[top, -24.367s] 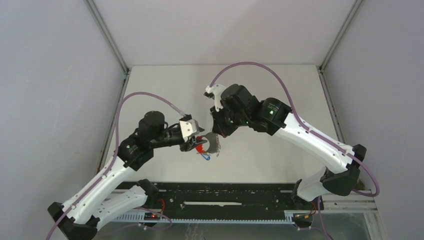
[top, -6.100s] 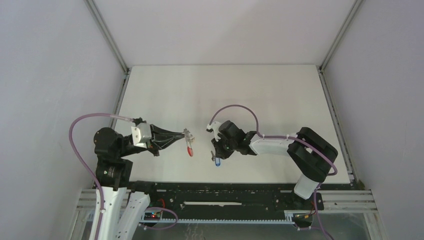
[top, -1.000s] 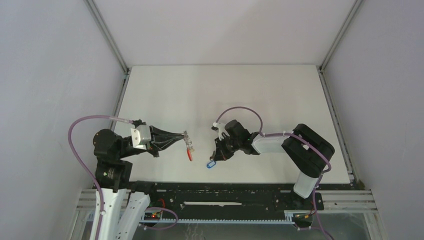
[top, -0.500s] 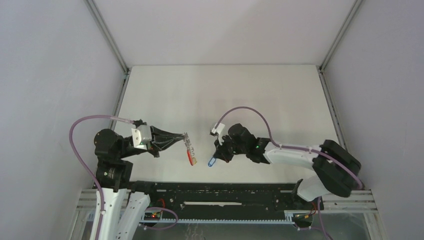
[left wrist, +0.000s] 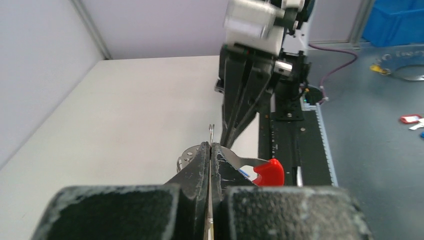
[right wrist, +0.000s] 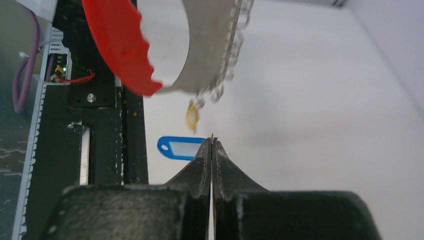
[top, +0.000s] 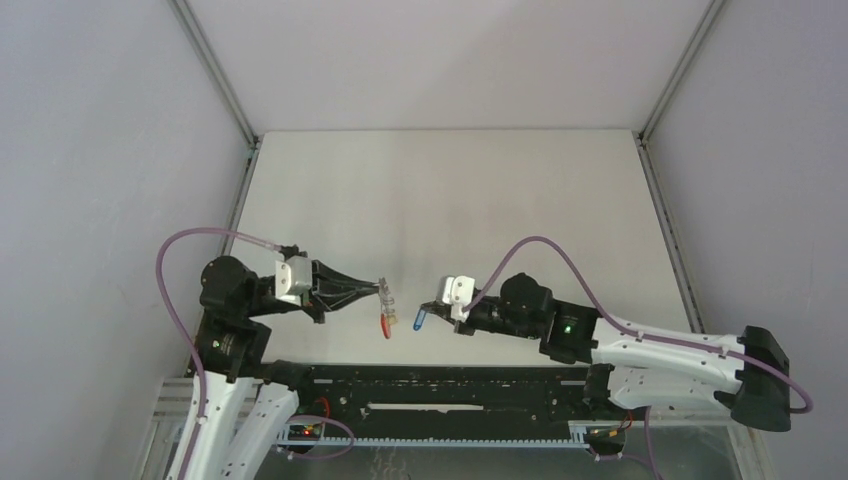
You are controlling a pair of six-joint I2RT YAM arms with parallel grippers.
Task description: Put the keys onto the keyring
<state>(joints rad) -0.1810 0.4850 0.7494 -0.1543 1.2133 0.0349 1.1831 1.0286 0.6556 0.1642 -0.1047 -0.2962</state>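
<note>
From the top camera I see both arms meeting over the near strip of the table (top: 450, 200), just beyond the black rail (top: 450, 385). My left gripper (top: 379, 291) is pinched together on the grey end of the keyring (top: 383, 299), whose red band (top: 386, 326) hangs toward the near edge. My right gripper (top: 434, 311) is closed on the blue key (top: 420, 322), its tag sticking out to the left, near the red band but apart from it. The far part of the table is open, and the side walls (top: 120, 200) stand well away from both wrists. In the left wrist view my fingers (left wrist: 195, 167) press flat on the thin grey strip, with the red band to their right. The right arm's fingers come down head-on just beyond. Off the table sit a blue bin (left wrist: 395, 20) and a red tag (left wrist: 410, 119). In the right wrist view my fingers are together on a sliver of metal, with the blue tag just beyond and left of the tips. The keyring hangs close above. A blurred yellow key (right wrist: 192, 116) dangles under its wire clips (right wrist: 227, 65), between them and my fingertips. The rail runs along the left.
</note>
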